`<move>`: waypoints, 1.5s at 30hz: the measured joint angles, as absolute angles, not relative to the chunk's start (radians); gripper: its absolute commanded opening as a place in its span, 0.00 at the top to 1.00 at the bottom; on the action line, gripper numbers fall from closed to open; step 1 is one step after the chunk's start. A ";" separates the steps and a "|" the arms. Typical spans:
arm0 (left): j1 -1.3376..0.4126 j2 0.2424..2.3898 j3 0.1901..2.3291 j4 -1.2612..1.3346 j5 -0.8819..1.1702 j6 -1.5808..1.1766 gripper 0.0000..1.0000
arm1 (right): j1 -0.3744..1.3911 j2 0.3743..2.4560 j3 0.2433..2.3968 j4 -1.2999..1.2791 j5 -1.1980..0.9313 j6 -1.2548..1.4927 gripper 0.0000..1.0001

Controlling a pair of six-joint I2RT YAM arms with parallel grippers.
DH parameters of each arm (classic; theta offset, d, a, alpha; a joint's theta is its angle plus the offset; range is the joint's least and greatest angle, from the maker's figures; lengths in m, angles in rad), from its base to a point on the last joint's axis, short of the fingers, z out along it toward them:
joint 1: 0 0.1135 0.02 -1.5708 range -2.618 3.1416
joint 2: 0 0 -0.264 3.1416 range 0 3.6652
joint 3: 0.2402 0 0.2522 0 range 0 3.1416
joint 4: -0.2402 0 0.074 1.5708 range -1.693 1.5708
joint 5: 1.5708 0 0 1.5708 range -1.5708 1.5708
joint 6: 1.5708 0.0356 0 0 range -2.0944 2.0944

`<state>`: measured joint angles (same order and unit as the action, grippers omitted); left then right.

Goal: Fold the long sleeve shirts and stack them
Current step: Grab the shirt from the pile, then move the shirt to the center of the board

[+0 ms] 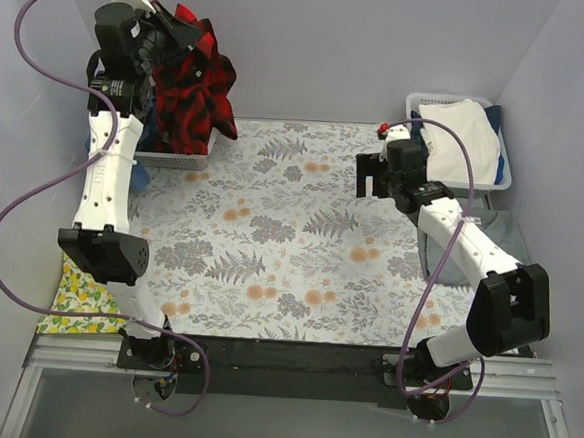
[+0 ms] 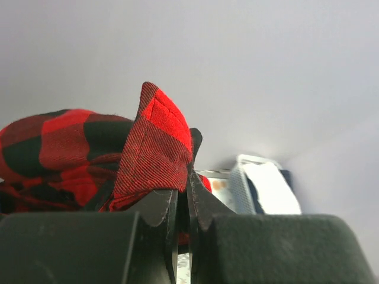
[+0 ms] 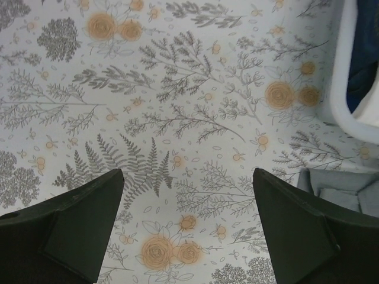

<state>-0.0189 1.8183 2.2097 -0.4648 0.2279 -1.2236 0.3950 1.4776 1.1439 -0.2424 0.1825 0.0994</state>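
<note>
The red-and-black plaid shirt (image 1: 194, 84) hangs bunched at the back left, lifted above a white basket (image 1: 181, 157). My left gripper (image 1: 181, 29) is raised high and shut on a fold of it. In the left wrist view the jaws (image 2: 182, 198) pinch the plaid cloth (image 2: 155, 145) between them. My right gripper (image 1: 374, 177) is open and empty, hovering over the floral tablecloth (image 1: 271, 238); its view (image 3: 187, 174) shows only the cloth between the fingers. A grey shirt (image 1: 514, 233) lies folded flat at the right under the right arm and also shows in the right wrist view (image 3: 343, 188).
A white basket (image 1: 503, 172) at the back right holds a cream-white and navy cloth pile (image 1: 460, 139); its rim shows in the right wrist view (image 3: 350, 121). A yellow lemon-print cloth (image 1: 81, 300) lies at the table's left front edge. Grey walls enclose the table.
</note>
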 measured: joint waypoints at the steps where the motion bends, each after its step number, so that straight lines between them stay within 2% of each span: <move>1: -0.023 1.792 2.203 -0.455 0.254 -1.224 1.00 | 0.395 1.476 1.156 -0.242 0.198 0.102 0.01; 6: -0.080 1.696 2.127 -0.422 0.360 -1.219 1.00 | 0.393 1.439 1.223 -0.245 0.253 0.103 0.01; 13: -0.256 1.668 2.094 -0.429 0.437 -1.142 1.00 | 0.386 1.382 1.287 -0.245 0.236 0.101 0.01; 23: -0.319 1.637 2.145 -0.374 0.601 -1.114 1.00 | 0.383 1.419 1.346 -0.188 -0.230 0.034 0.01; 30: -0.460 1.634 2.206 -0.271 0.783 -1.111 1.00 | 0.382 1.423 1.331 -0.139 -0.332 0.023 0.01; 36: -0.522 1.634 2.210 -0.236 0.848 -1.099 1.00 | 0.382 1.380 1.267 -0.125 -0.372 0.017 0.01; 39: -0.521 1.618 2.146 -0.221 0.806 -1.076 1.00 | 0.382 1.352 1.225 -0.122 -0.394 0.002 0.01; 45: -0.520 1.419 1.720 -0.220 0.543 -0.989 1.00 | 0.382 1.330 1.091 -0.109 -0.379 -0.004 0.01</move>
<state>-0.5201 1.4193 1.7199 -0.2199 0.5434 -0.9894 0.3817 1.3304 1.0908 -0.1089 -0.3794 -0.0044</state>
